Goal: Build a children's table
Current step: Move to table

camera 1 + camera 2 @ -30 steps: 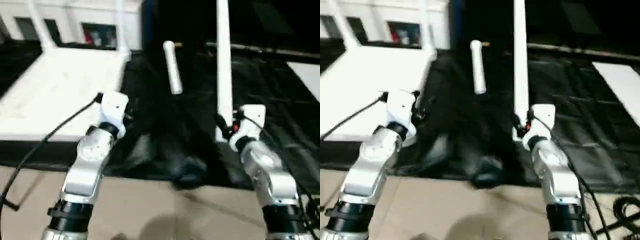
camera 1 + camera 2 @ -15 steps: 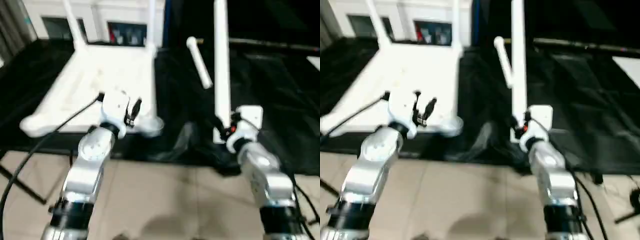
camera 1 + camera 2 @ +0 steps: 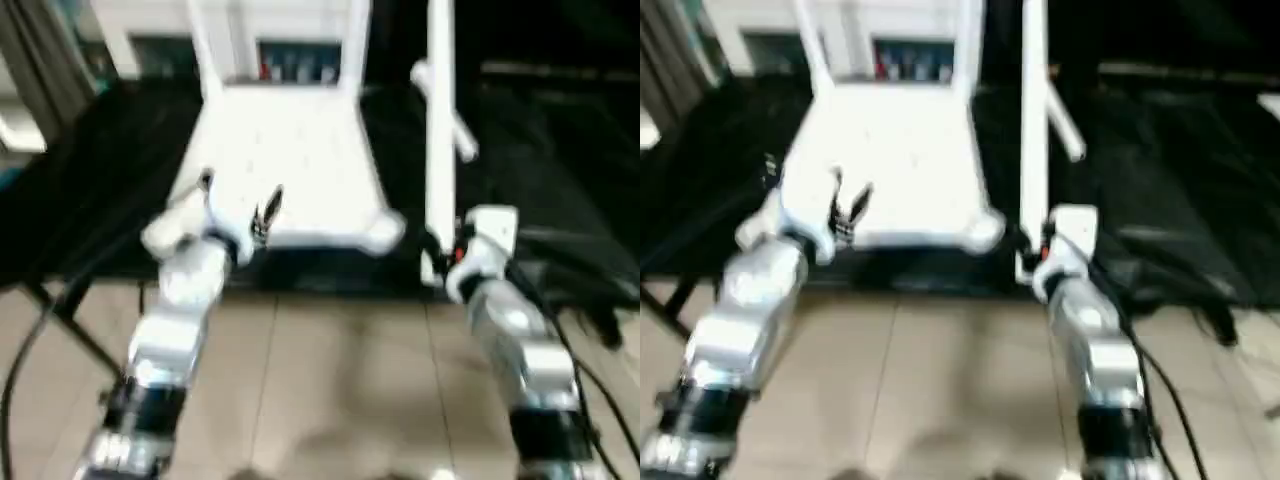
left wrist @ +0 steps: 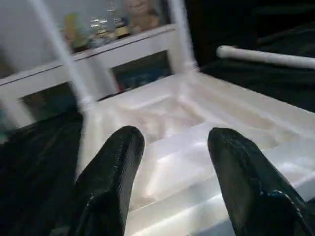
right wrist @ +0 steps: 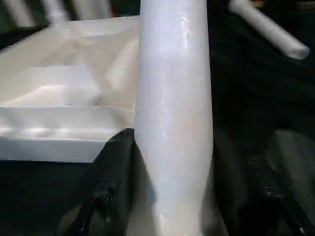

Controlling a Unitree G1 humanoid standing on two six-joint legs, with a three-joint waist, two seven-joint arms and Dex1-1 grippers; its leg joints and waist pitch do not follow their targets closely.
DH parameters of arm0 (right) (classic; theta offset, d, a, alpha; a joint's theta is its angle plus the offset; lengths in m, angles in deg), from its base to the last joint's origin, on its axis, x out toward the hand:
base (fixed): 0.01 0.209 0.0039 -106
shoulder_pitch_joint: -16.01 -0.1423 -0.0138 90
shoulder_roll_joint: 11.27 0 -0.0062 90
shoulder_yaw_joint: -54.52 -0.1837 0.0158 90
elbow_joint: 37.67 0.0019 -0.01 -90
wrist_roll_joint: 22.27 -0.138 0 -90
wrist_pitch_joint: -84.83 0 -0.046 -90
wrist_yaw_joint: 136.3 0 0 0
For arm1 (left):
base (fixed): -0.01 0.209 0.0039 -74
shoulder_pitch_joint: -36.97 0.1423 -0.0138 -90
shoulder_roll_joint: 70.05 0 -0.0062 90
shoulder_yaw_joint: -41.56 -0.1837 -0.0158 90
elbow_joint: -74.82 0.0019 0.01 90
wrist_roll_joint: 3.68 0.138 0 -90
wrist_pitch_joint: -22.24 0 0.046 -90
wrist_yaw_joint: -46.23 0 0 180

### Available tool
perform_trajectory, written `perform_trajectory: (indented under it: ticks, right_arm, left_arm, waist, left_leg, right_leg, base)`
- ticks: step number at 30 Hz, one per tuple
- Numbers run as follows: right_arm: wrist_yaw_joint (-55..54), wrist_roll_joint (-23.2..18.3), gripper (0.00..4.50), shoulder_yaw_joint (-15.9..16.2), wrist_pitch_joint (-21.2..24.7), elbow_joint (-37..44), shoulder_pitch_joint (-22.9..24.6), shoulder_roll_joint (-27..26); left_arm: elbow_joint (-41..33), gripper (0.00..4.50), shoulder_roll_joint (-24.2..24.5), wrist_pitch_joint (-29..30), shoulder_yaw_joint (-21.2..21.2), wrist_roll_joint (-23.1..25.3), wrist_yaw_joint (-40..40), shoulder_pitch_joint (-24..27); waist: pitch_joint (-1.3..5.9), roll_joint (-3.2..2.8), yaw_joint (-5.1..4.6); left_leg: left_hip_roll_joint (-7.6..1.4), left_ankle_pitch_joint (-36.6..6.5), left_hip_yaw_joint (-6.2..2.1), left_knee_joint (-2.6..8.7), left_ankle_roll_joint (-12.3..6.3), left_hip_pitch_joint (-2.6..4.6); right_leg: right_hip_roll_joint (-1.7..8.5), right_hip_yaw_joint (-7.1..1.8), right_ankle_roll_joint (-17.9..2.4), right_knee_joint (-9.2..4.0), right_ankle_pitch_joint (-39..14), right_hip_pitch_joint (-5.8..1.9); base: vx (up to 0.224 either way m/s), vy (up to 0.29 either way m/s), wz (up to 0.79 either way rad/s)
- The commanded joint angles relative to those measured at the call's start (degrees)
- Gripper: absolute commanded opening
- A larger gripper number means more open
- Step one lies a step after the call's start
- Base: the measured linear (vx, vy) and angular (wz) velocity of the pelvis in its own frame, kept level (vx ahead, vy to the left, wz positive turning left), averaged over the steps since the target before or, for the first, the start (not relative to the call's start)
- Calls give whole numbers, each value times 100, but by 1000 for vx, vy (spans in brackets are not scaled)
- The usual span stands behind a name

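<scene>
Right pincer [image 5: 172, 162] clamps an upright leg [image 3: 440, 130] beside the tabletop [image 3: 290, 170] edge; left pincer [image 4: 172, 167] apart.

Black sheeting [image 3: 560, 150], beige tiled floor [image 3: 330, 380], white cabinet [image 4: 74, 64] with toys

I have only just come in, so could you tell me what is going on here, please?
The robot is putting together a white children's table. Its top lies upside down on black sheeting, with two legs already standing in the far corner sockets. The right gripper has its jaws shut on a third leg, held upright beside the near right corner. The left gripper hangs open over the near edge, holding nothing. A fourth leg lies loose on the sheeting behind.
</scene>
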State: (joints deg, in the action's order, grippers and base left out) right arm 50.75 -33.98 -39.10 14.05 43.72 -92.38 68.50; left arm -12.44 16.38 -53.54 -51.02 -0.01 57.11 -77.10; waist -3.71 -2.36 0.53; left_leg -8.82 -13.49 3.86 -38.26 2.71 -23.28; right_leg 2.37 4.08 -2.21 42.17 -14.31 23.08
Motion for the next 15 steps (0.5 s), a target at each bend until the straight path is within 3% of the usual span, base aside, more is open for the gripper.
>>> perform_trajectory:
  ticks: [1,2,3,4,5,6,7,8,9,11,12,14,15]
  right_arm:
    - [-7,-15,193,-117,-82,65,-102,120]
    - [-3,-3,193,-125,-89,51,-114,118]
    - [2,5,193,-131,-94,52,-121,123]
    - [17,25,193,-139,-103,67,-139,140]
    - [22,31,193,-140,-106,77,-140,144]
    - [78,38,193,-119,-107,98,-142,171]
    - [116,45,193,-100,-111,109,-143,189]
    - [177,78,193,-37,-122,122,-145,217]
    - [266,111,193,51,-122,154,-146,252]
    - [574,82,193,221,-82,261,-176,348]
    - [735,18,193,268,-59,298,-199,380]
    - [1138,-233,193,321,41,353,-272,432]
    - [1307,-384,193,305,115,371,-311,442]
  left_arm:
    - [-2,264,-105,-38,-31,-68,6,-4]
    - [13,264,-82,-34,-58,-57,24,-20]
    - [27,264,-63,-41,-89,-41,47,-28]
    - [58,264,-37,-63,-136,-43,107,-49]
    - [65,264,-35,-71,-141,-51,122,-54]
    - [93,264,-30,-82,-155,-42,126,-63]
    - [119,264,-28,-95,-160,-30,129,-68]
    - [169,264,-26,-82,-155,-58,194,-80]
    - [217,264,-55,-26,-113,-139,250,-101]
    - [330,264,-134,62,-27,-271,306,-216]
    - [364,264,-170,81,7,-342,350,-274]
    - [413,264,-251,167,71,-598,554,-416]
    - [427,281,-288,236,100,-749,669,-485]
  waist:
    - [500,-242,-63]
    - [512,-234,-41]
    - [504,-125,40]
    - [511,-4,93]
    - [611,286,225]
    - [538,294,433]
    - [520,311,422]
    - [512,240,411]
    - [487,190,382]
    - [435,172,321]
    - [410,190,289]
    - [402,161,298]
    - [413,235,309]
  left_leg:
    - [-873,-315,-545,916,-38,505]
    - [-770,-41,-501,879,-354,535]
    - [-524,349,-334,744,-784,432]
    - [-338,226,-163,652,-800,290]
    - [3,410,183,425,-779,-110]
    - [-31,283,253,459,-658,-60]
    - [-52,163,288,508,-600,-55]
    - [-132,81,301,606,-452,-71]
    - [-212,-158,323,671,-337,-16]
    - [-297,-754,349,760,-189,30]
    - [-338,-1131,371,795,-95,60]
    - [-369,-1430,392,819,32,94]
    - [-384,-1406,394,838,31,91]
  right_leg:
    - [157,-31,-67,-133,-303,166]
    - [195,-68,-79,-238,-197,138]
    - [350,-174,-259,-562,261,15]
    - [481,-278,-352,-819,514,-116]
    - [840,-494,-483,-875,1837,-525]
    - [872,-486,-242,-959,2036,-401]
    - [813,-455,-218,-959,1804,-399]
    - [703,-375,-337,-937,1177,-423]
    - [614,-357,-509,-955,536,-347]
    - [539,-347,-678,-1003,-446,-284]
    - [529,-357,-680,-1035,-963,-250]
    - [551,-374,-614,-1071,-1400,-212]
    - [574,-364,-598,-1060,-1468,-233]
  base:
    - [-59,67,6]
    - [-66,-2,0]
    - [-72,-52,-3]
    - [-72,-52,-3]
    - [-73,-71,-3]
    - [-78,-72,-3]
    - [-78,-72,-3]
    - [-76,-57,-3]
    - [-73,-24,-3]
    - [-71,-13,-2]
    - [-62,6,-2]
    - [-58,8,-3]
    - [0,0,0]
